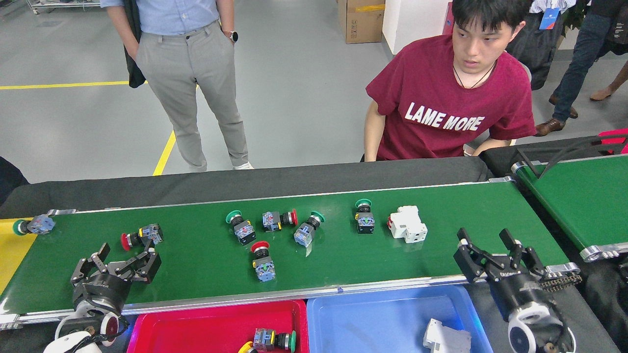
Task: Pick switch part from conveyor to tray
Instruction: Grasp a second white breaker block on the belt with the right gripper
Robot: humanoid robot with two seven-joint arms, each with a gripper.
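both claws empty and spread: left gripper hangs over the conveyor near its left end, just short of a red-capped switch part, probably its target; right gripper waits beside the right end, above the belt's near edge.

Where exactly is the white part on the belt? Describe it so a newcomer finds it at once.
Start at the long green conveyor. Among the parts scattered on it, go to the rightmost: the white circuit breaker, beside a green-capped push-button switch. It alone is white and blocky; the others are round-capped.
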